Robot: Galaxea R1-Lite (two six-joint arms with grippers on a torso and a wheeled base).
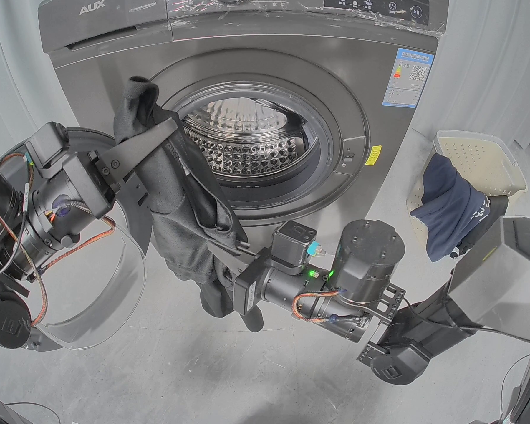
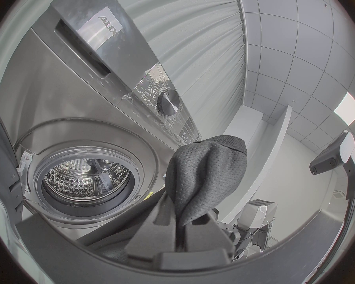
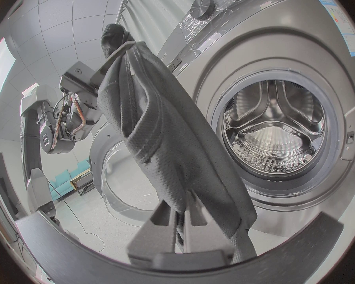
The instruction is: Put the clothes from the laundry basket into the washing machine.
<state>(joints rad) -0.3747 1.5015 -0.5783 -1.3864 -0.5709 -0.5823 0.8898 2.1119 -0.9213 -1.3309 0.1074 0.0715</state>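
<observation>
Clamped in right gripper (image 1: pixel 229 249): lower end of dark garment (image 1: pixel 182 207) | pinched in left gripper (image 1: pixel 154 136): upper end | strung near-upright just outside drum mouth (image 1: pixel 247 139), toward its left rim | next: rightward, inward.

matt knit cloth garment (image 1: pixel 182 207), glossy perforated steel drum (image 1: pixel 247 142)

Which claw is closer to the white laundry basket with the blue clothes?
The right claw. It grips the lower end of the dark garment, below the drum opening, toward the laundry basket. The left claw holds the upper end, farther away, beside the open door.
</observation>
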